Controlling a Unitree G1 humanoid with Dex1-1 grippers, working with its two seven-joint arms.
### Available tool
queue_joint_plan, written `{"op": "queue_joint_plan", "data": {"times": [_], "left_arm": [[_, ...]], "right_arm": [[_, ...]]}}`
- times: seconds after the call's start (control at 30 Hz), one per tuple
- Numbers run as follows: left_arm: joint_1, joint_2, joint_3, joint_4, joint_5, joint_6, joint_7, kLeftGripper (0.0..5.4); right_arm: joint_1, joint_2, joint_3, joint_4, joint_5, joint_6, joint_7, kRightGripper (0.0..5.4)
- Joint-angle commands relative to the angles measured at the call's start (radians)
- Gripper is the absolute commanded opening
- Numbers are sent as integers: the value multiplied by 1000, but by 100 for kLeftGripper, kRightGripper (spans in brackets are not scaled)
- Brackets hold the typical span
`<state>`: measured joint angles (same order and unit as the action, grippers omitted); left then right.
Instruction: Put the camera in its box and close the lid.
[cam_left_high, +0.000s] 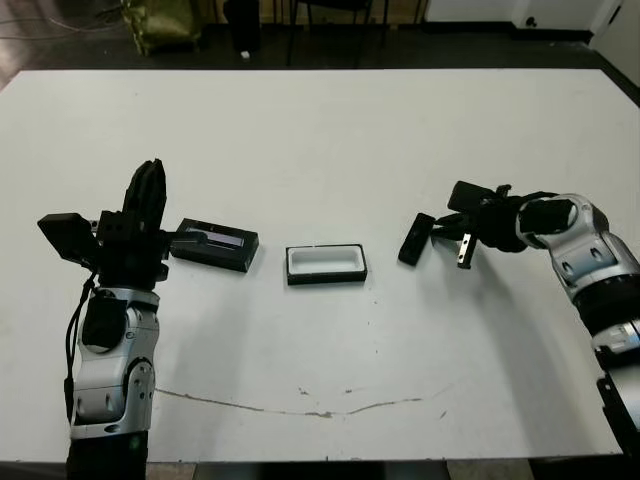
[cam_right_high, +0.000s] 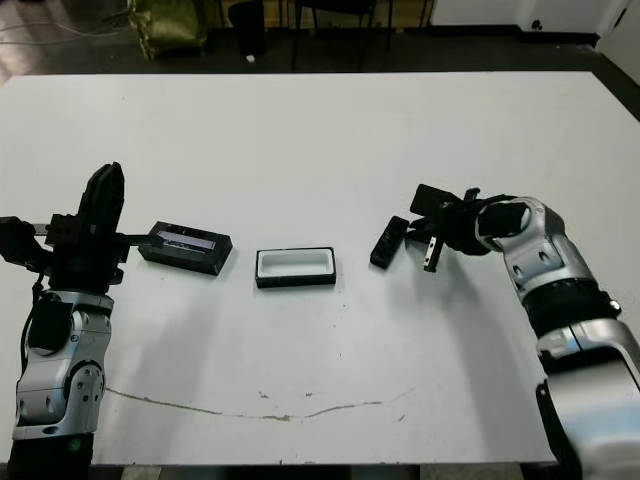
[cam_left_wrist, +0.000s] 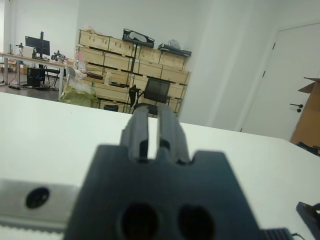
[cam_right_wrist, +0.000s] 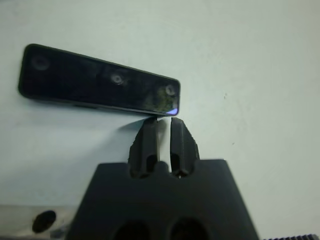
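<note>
Carrying everything here is the white desk, with the open box near its middle serving as the landmark. The left arm stands well to the left of the box, its left gripper raised off the desk and pointing away from the robot; the left wrist view shows its fingers close together with only a thin slit between them, holding nothing. The right arm reaches in from the right of the box, and the right gripper has its fingers nearly together, tips just at the long edge of the camera, not around it. The lid lies flat on the desk just left of the box, pale strip up, close beside the left gripper. The box shows its white lining and nothing inside. The camera lies flat on the desk to the right of the box, apart from it, its purplish spot at the end nearest the fingertips.

The step in hand looks like the approach to pick up the camera. Next, the right fingers would need to spread and straddle the camera's narrow width before clamping.
</note>
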<state>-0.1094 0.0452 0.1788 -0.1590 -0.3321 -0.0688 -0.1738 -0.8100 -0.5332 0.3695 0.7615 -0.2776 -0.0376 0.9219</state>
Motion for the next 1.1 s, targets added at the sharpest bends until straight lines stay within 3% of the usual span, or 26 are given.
{"op": "queue_joint_plan", "data": {"times": [0.03,0.47,0.8,1.1], "left_arm": [[20,5,1,8,2,16,4,1],[25,1,-1,10,6,9,8,1],[30,-2,-5,5,7,17,13,1],[35,-2,-8,0,2,25,20,1]], "right_arm": [[-5,35,30,80,-33,-5,-3,0],[-106,121,39,270,-50,-66,-5,0],[-120,166,49,225,-56,-29,25,0],[-123,178,47,225,-51,-62,33,0]]}}
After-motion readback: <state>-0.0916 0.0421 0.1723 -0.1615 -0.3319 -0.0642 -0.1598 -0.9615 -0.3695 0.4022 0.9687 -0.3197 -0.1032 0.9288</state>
